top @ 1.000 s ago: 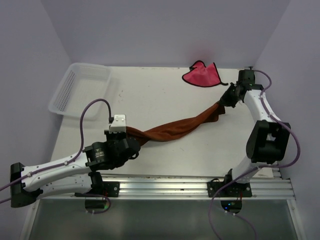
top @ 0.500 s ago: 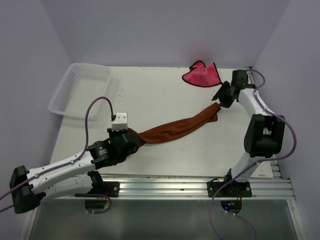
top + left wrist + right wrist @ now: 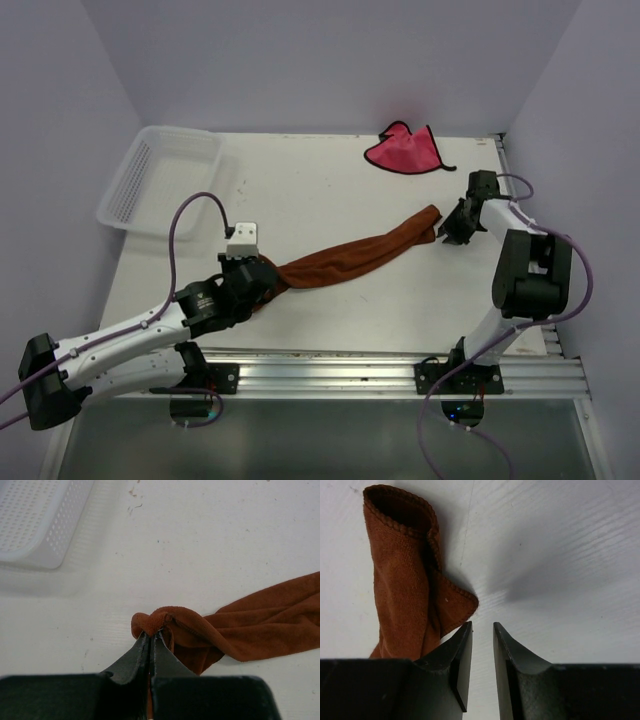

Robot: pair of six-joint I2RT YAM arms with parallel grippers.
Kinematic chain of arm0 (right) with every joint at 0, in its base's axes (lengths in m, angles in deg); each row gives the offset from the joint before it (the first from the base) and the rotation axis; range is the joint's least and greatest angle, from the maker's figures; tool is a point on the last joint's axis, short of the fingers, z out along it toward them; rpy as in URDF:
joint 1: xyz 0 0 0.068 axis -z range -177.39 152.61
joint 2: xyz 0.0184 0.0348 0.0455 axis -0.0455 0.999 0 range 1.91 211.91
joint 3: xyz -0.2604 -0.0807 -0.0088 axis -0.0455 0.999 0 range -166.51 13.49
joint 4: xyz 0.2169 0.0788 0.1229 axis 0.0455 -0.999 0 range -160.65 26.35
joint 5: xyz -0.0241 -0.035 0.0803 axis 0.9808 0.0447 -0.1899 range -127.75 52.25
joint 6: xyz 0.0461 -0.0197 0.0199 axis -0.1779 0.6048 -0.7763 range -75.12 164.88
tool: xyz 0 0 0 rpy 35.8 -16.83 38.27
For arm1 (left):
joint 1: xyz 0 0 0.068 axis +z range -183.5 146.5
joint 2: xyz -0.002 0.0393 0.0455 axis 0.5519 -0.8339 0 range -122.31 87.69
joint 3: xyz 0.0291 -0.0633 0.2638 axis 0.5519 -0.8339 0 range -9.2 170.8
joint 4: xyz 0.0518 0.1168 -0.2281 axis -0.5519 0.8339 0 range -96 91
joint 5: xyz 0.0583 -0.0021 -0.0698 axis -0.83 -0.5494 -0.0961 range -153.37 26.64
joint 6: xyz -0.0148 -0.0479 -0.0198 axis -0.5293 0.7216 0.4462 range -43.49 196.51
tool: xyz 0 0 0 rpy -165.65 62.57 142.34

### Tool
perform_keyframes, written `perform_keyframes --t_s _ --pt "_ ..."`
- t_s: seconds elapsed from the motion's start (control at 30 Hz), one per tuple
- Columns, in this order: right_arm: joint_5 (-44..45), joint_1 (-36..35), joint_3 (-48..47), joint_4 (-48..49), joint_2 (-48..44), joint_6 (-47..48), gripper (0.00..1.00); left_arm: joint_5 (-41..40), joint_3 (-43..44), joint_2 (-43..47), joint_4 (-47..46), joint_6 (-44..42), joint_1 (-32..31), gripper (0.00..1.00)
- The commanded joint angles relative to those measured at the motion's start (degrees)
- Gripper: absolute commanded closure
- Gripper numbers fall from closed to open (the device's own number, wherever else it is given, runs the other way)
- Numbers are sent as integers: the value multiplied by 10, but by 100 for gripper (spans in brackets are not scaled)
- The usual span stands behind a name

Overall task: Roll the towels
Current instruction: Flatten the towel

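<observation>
From above, the rust towel (image 3: 350, 255) lies twisted like a rope across the bench (image 3: 330, 190), between the left hand (image 3: 258, 275) and the right hand (image 3: 452, 230). The pink towel (image 3: 402, 152) sits crumpled at the far edge. Neither is rolled, so I'd say most of the job is left.

Left wrist: the left hand is clamped on the rust towel's bunched end.

Right wrist: the right hand's fingers are slightly parted and empty, with the other end just beside them. Neither wrist view shows the pink towel.

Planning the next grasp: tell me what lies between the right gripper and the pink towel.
Nothing: the top view shows only bare table between the right gripper and the pink towel.
</observation>
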Motion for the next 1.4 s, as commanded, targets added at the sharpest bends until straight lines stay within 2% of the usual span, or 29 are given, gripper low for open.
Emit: perform_keyframes --t_s 0.0,0.33,0.57,0.67,0.77,0.8,0.9,0.93,1.03,1.27,1.37 --pt "-17 -2 -4 47 26 -2 72 10 -3 11 -39 -17 7 100" --pt "-36 -4 -3 74 66 -10 65 34 -3 27 -48 -34 21 100" --pt "-35 -14 1 86 84 -7 64 39 -1 27 -50 -39 22 100" --pt "-16 -28 -8 71 98 5 66 41 -2 29 -50 -40 22 100" --pt "42 -44 -18 32 107 27 68 47 -3 33 -53 -39 23 100" --pt "45 -44 -8 31 107 28 69 49 -3 34 -54 -40 23 100" --pt "50 -44 7 35 107 27 82 55 4 34 -56 -49 27 100" --pt "49 -44 9 34 107 26 91 57 6 34 -54 -52 27 100" --pt "37 -44 15 32 90 22 100 54 24 36 -47 -57 29 100" --pt "35 -42 -49 -61 -23 41 100 64 55 55 -47 -103 41 100" --pt "35 -35 -89 -104 -82 40 100 101 77 58 -50 -142 77 100"
